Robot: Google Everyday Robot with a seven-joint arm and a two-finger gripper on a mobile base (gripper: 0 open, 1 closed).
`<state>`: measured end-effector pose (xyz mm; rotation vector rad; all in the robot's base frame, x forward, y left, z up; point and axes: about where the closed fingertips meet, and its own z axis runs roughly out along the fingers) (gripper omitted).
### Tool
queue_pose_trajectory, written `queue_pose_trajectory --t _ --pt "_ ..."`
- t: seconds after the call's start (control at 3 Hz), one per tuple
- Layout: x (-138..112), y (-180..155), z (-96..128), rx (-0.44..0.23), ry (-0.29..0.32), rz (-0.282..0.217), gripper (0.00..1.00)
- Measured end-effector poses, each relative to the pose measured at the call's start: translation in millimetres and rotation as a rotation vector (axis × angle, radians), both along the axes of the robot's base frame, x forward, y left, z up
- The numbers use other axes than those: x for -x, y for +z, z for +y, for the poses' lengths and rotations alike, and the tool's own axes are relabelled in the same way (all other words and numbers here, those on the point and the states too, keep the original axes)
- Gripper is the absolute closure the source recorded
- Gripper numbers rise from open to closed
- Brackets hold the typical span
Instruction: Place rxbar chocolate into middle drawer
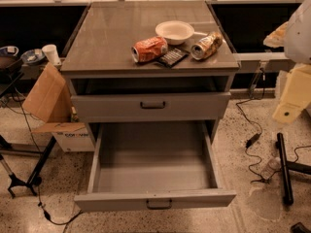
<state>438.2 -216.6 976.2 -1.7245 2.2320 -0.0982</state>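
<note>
The rxbar chocolate is a small flat black bar lying on the cabinet top, between a crushed orange can and a crushed gold-silver can. The middle drawer is the deep grey box pulled fully out below, open, with nothing showing inside. A small dark pull handle sits mid-front. Pale parts of my arm show at the right edge. The gripper itself is partly in view.
A white bowl stands behind the bar. The shallower grey drawer with a black handle is shut above the open one. A cardboard box leans at the left. Cables and a black stand leg lie on the floor at right.
</note>
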Motion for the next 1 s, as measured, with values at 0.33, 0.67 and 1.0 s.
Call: queue_pose_trajectory --t 0.33,0.67,1.0 --pt "-2.7 3.2 1.8 -0.010 -0.009 -0.014 0.00" --pt "-24.9 3.9 15.2 -0.089 -0.058 -0.011 0.00" --pt "-64.3 -1.8 34.1 -0.193 -0.149 0.032 0.00"
